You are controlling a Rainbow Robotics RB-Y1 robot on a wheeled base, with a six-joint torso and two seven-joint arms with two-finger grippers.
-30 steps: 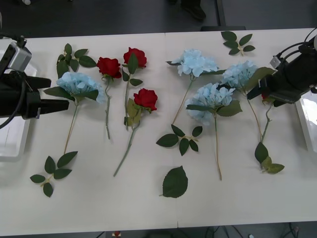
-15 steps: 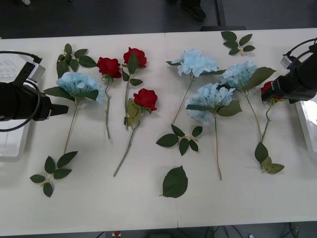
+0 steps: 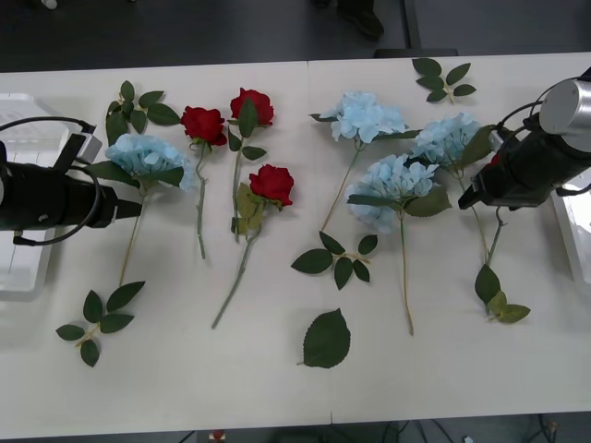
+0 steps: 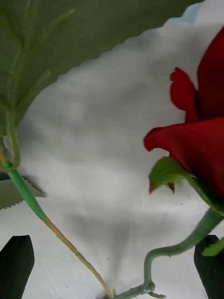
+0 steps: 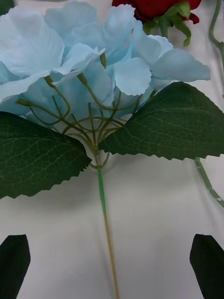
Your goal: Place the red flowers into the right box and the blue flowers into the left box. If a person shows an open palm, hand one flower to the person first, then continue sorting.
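Left box (image 3: 23,277): a translucent white tray at the left edge of the frame, largely covered by the left arm.

Left gripper (image 3: 129,208): at mid-left, black fingers spread apart and holding nothing. In the left wrist view the two fingertips (image 5: 14,264) sit at the lower corners, with a thin stem running between them up to the blue head (image 5: 79,60) and its two broad leaves.

Blue flowers, left group: one hydrangea (image 3: 148,157) lies just beside the left gripper tip, stem trailing toward the lower left.

Red flowers, centre-left: three roses lie on the white table (image 3: 185,369). One (image 3: 203,123) is at upper left of centre, one (image 3: 251,106) just right of it, one (image 3: 271,183) below them. All stems point toward the bottom of the frame.

Loose leaf sprigs (image 3: 337,263) lie at several places on the table.

Blue flowers, right group: three hydrangeas lie right of centre, at (image 3: 365,115), (image 3: 392,189) and (image 3: 443,138).

Right gripper (image 3: 473,196): at mid-right, fingers open and empty, low over the table beside the rightmost hydrangea. The right wrist view shows a red rose (image 4: 196,140) with a curled green stem close between the fingertips (image 4: 16,264), untouched.

Right box (image 3: 574,231): a white tray at the right edge, partly in frame.
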